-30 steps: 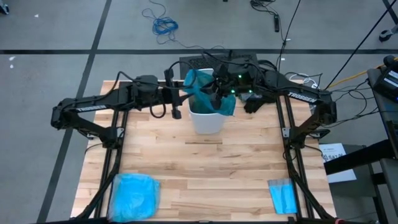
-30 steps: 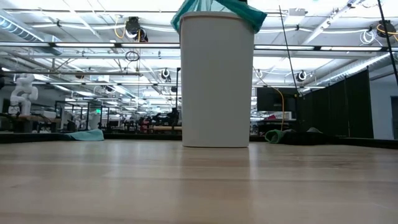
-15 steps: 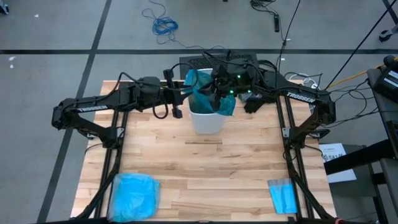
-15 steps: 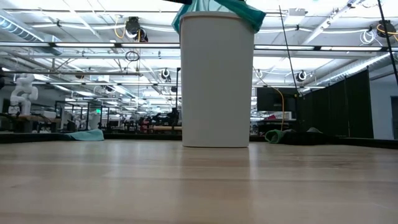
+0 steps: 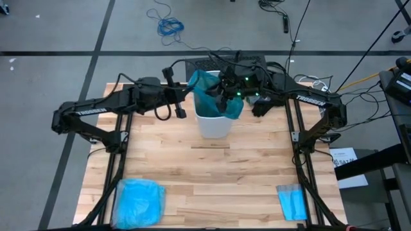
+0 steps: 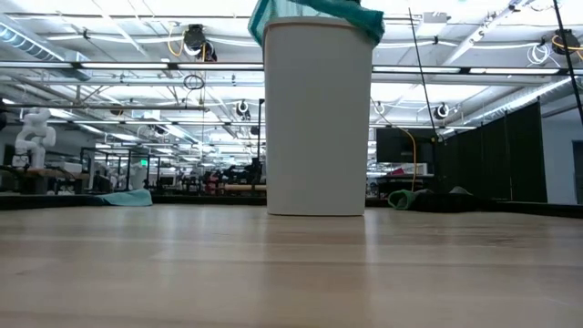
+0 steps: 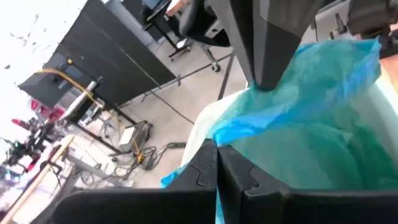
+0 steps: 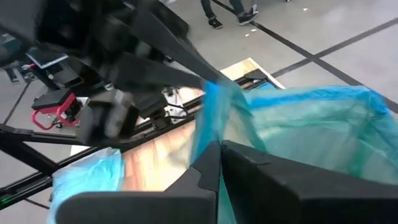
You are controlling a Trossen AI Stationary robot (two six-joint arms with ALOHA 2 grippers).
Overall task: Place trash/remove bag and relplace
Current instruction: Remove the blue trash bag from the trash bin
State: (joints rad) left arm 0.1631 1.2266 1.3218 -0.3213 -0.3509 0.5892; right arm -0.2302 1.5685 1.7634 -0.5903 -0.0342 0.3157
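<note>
Currently | left gripper (image 7: 216, 163) and right gripper (image 8: 221, 163) jaws are pinching the bag (image 5: 209, 90) rim over the bin (image 5: 213, 123) | removal is starting | replacement is pending

Thin crinkly teal plastic bag (image 5: 209, 90), smooth white bin (image 6: 317, 118), pale wood table (image 5: 237, 173).

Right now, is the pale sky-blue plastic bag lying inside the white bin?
No, the pale sky-blue plastic bag lies flat on the wooden table near its front left corner, well apart from the white plastic bin.
</note>
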